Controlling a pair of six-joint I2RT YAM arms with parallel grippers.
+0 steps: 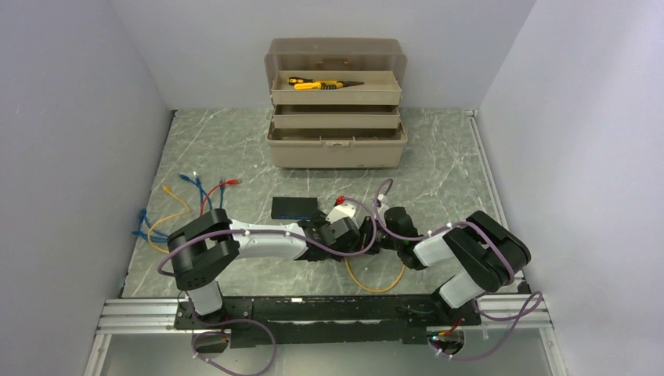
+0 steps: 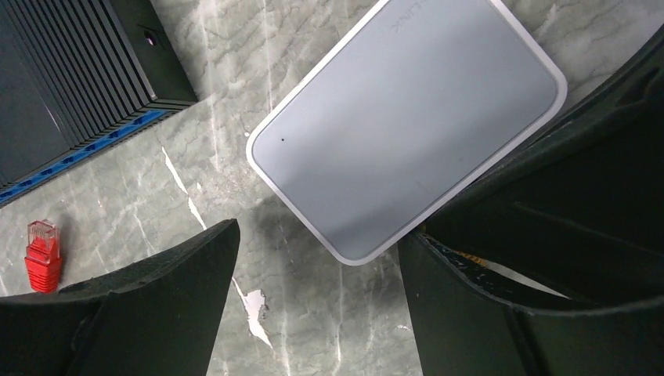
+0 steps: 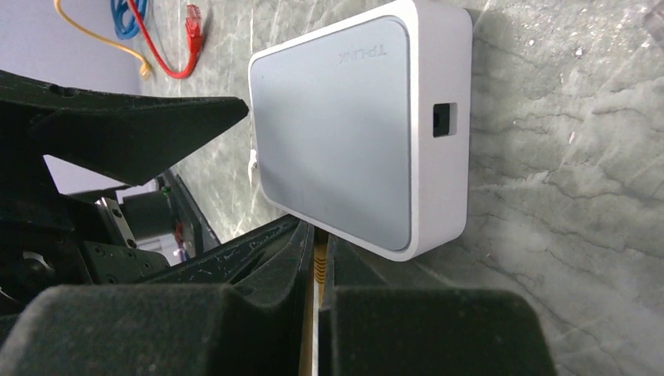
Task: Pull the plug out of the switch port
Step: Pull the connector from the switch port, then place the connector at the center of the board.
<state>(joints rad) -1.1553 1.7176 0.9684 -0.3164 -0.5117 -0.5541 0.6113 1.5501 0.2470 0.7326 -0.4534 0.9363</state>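
A white flat switch (image 1: 342, 213) lies mid-table; it also shows in the left wrist view (image 2: 407, 125) and the right wrist view (image 3: 337, 133). A yellow plug (image 3: 319, 258) sits at its near edge, and its yellow cable (image 1: 376, 286) loops toward the front. My right gripper (image 3: 317, 235) is shut on this plug right at the box. My left gripper (image 2: 319, 233) is open and straddles a corner of the white box, its right finger against the box's edge. A black flat switch (image 1: 294, 207) with a blue socket edge (image 2: 70, 70) lies just to the left, with no cable seen in it.
A loose red plug (image 2: 42, 254) lies by my left finger. Loose blue, red and yellow cables (image 1: 180, 204) lie at the left. A beige toolbox (image 1: 337, 102) stands open at the back, holding yellow pliers (image 1: 313, 83). Walls close in on both sides.
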